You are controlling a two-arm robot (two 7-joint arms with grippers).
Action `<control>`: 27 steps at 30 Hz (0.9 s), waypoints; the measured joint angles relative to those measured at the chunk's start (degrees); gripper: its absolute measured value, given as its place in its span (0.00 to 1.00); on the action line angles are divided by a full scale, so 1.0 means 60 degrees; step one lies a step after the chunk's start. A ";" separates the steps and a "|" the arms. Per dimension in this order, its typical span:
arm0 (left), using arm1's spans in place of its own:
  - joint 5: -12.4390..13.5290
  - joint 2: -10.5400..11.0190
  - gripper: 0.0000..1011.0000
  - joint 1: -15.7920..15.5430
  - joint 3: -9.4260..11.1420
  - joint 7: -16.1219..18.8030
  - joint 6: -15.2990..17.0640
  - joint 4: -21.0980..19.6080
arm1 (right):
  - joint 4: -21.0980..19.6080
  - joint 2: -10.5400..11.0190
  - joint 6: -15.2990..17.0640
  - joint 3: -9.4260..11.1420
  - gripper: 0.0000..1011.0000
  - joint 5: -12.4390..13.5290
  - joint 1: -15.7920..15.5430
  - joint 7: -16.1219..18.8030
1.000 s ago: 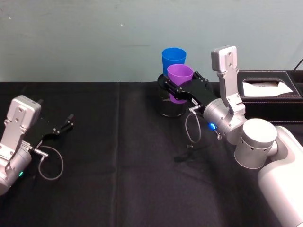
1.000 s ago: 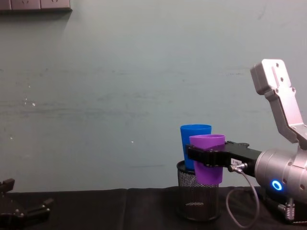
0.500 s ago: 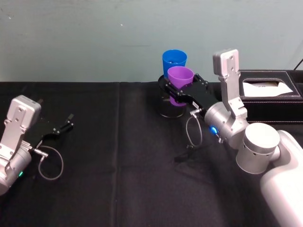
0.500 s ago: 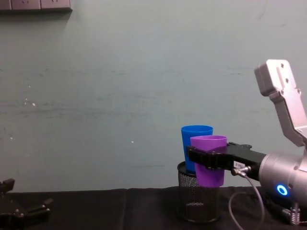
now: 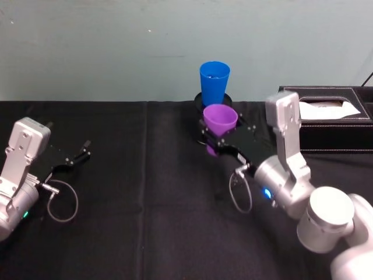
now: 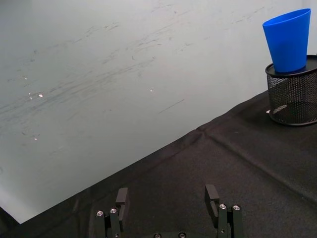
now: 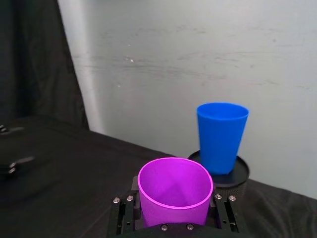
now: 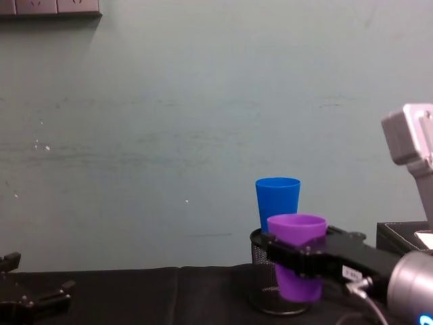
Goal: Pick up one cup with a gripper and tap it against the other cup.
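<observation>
Right gripper (image 5: 217,142) clamped on the purple cup (image 5: 220,121), held upright, rim up, above the black cloth (image 5: 145,192) and just in front of the blue cup (image 5: 214,81). The blue cup stands upright on top of a black mesh holder (image 6: 293,96) at the back of the table, near the wall. In the right wrist view the two cups are apart, a clear gap between them; from the chest view they overlap and the gap cannot be judged. Left gripper (image 6: 168,210) is held still above the table's left side, fingers spread, holding nothing, well apart from both cups.

Risk: the blue cup is light and perched high on the holder, so a firm or high tap would likely topple it or push it off the back. A loose grip on the smooth, tapered purple cup could let it slip or tilt on contact. The tissue box (image 5: 326,116) to the right lies near the arm's path.
</observation>
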 joint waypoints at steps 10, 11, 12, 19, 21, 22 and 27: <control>0.0000 0.0000 0.99 0.0000 0.0000 0.0000 0.0000 0.0000 | 0.0166 -0.0016 -0.1257 -0.0054 0.72 -0.0162 -0.0745 0.0021; 0.0000 0.0000 0.99 0.0000 0.0000 0.0000 0.0000 0.0000 | 0.0302 -0.0047 -0.1459 -0.0057 0.72 -0.0210 -0.0797 0.0020; 0.0000 0.0000 0.99 0.0000 0.0000 0.0000 0.0000 0.0000 | 0.0466 -0.0093 -0.1709 -0.0056 0.72 -0.0266 -0.0840 0.0018; 0.0000 0.0000 0.99 0.0000 0.0000 0.0000 0.0000 0.0000 | 0.1120 -0.0288 -0.2436 0.0015 0.72 -0.0434 -0.0939 0.0012; 0.0000 0.0000 0.99 0.0000 0.0000 0.0000 0.0000 0.0000 | 0.1199 -0.0314 -0.2510 0.0029 0.72 -0.0484 -0.0958 0.0011; 0.0000 0.0000 0.99 0.0000 0.0000 0.0000 0.0000 0.0000 | 0.1225 -0.0326 -0.2541 0.0032 0.72 -0.0511 -0.0970 0.0011; 0.0000 0.0000 0.99 0.0000 0.0000 0.0000 0.0000 0.0000 | 0.1337 -0.0395 -0.2689 0.0067 0.72 -0.0668 -0.1046 -0.0021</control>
